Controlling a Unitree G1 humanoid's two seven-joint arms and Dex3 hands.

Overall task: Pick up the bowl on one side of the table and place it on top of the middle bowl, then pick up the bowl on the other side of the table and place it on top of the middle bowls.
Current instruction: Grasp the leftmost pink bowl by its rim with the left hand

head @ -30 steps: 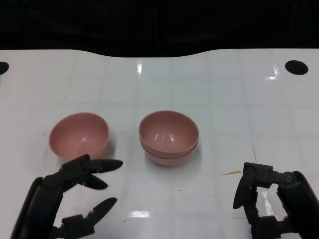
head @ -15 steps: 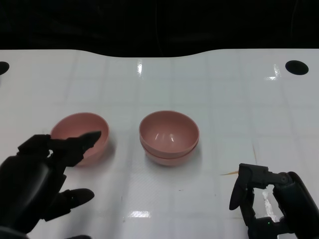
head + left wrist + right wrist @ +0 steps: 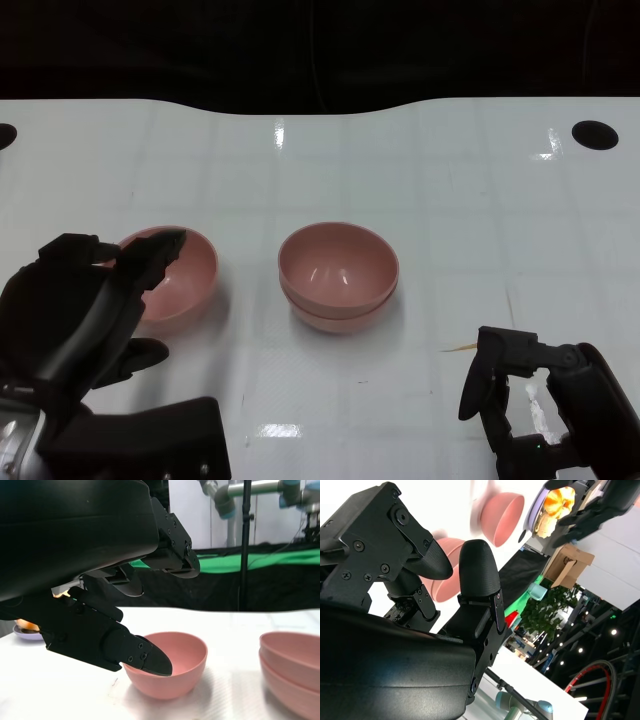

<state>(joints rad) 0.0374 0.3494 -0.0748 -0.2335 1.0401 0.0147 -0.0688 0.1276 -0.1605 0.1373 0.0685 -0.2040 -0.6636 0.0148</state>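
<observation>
Since a second ago the robot's black left hand [image 3: 85, 300] has reached forward from the near table edge, so that its fingertips [image 3: 160, 247] now overlap the near rim of the single pink plastic bowl [image 3: 185, 280] in the head view. From the left wrist view its fingers [image 3: 145, 657] are spread apart, one tip just at the bowl's near outer wall [image 3: 172, 667] and the others arched above the opening; whether any tip touches the bowl cannot be told, and nothing is gripped. That bowl sits upright on the glossy white table [image 3: 450, 200], directly ahead of the left hand. Well to the hand's right stands the stack of two pink bowls [image 3: 338, 275], one nested in the other, upright and apart from the single bowl. The black right hand [image 3: 530, 400] has barely shifted; it hangs low at the near edge, holding nothing, fingers nearly closed and pointing roughly level, with the stack ahead and to its left.
</observation>
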